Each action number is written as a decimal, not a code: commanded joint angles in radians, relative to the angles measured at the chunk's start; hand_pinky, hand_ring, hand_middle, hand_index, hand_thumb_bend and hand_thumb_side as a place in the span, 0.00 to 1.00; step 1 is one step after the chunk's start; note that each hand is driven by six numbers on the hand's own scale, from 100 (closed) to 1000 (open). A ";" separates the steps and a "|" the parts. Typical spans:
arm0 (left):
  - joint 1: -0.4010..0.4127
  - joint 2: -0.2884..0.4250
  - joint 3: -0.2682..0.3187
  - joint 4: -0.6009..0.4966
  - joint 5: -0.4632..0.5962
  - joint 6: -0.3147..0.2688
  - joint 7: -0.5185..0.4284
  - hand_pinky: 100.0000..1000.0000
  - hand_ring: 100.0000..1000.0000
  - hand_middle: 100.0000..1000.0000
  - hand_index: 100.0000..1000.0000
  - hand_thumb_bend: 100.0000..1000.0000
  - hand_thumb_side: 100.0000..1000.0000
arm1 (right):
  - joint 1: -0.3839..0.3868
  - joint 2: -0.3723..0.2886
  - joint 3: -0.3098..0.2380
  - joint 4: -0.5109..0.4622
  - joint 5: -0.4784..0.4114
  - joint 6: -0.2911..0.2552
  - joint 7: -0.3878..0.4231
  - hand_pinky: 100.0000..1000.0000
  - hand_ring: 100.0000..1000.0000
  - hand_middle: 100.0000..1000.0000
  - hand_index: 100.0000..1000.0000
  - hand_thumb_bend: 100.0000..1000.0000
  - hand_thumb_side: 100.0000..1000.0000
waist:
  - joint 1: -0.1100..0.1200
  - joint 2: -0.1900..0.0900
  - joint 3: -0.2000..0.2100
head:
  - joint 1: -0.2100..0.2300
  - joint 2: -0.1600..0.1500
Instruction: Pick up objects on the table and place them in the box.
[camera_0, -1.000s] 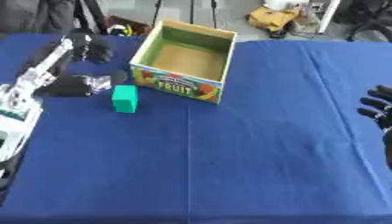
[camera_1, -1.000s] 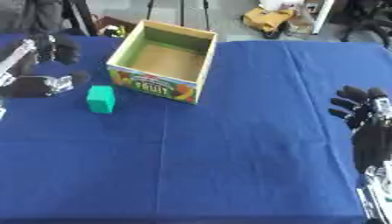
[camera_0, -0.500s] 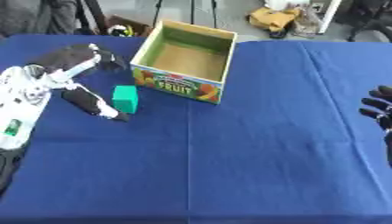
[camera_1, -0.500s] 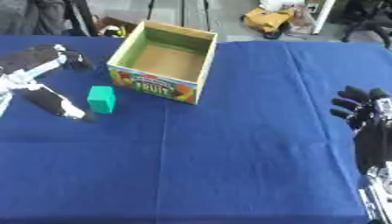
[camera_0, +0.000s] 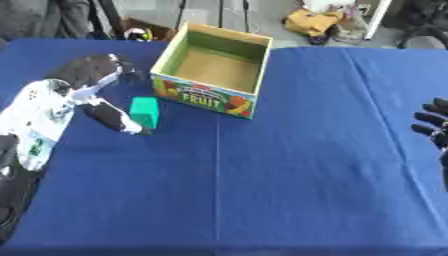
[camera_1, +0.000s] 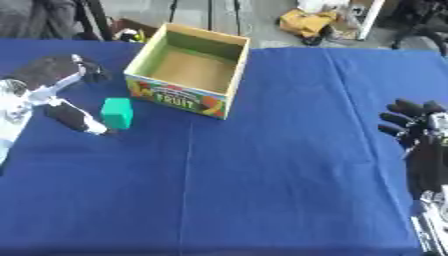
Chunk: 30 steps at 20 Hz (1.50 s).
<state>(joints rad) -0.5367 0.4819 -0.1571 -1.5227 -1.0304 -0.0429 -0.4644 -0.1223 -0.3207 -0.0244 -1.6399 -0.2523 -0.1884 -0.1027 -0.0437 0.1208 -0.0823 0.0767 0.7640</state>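
A small green block (camera_0: 144, 111) stands on the blue tablecloth just left of the open cardboard box (camera_0: 204, 96) with a "FRUIT" label on its front. The box's inside shows bare brown cardboard. My left hand (camera_0: 86, 80) is open to the left of the block, its thumb (camera_0: 112, 118) stretched along the block's left side and its fingers (camera_0: 122, 69) spread above the block, near the box's left corner. Nothing is in its grasp. My right hand (camera_1: 418, 131) rests open at the right edge, fingers pointing left.
The blue tablecloth (camera_0: 262, 175) covers the whole table. My white left forearm (camera_0: 37, 122) lies along the left edge. Past the table's far edge are floor clutter and a yellow thing (camera_0: 311, 21).
My left hand has moved down towards the green block, so its thumb now lies beside the block. The block, the box and the right hand have stayed put.
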 joint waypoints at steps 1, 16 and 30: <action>-0.028 -0.009 -0.007 0.032 -0.025 0.010 0.014 0.64 0.64 0.60 0.78 0.83 0.38 | -0.006 -0.022 -0.006 -0.017 0.004 -0.001 0.002 0.70 0.72 0.69 0.77 0.00 1.00 | 0.001 -0.011 -0.002 | 0.002 0.006; -0.044 -0.045 0.004 0.158 -0.059 0.047 0.146 0.67 0.67 0.64 0.79 0.78 0.34 | -0.007 -0.019 -0.005 -0.017 0.003 -0.002 0.004 0.70 0.72 0.69 0.77 0.00 1.00 | -0.005 -0.008 -0.001 | 0.004 0.006; -0.087 -0.065 0.009 0.223 0.015 0.008 0.080 0.72 0.72 0.71 0.80 0.74 0.35 | -0.009 -0.018 -0.003 -0.017 0.003 -0.002 0.007 0.70 0.72 0.69 0.77 0.00 1.00 | -0.008 -0.006 -0.003 | 0.008 0.006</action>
<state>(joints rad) -0.5992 0.4036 -0.1587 -1.2961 -1.0262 -0.0297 -0.3713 -0.1226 -0.3206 -0.0241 -1.6399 -0.2522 -0.1884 -0.0996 -0.0519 0.1252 -0.0837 0.0819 0.7640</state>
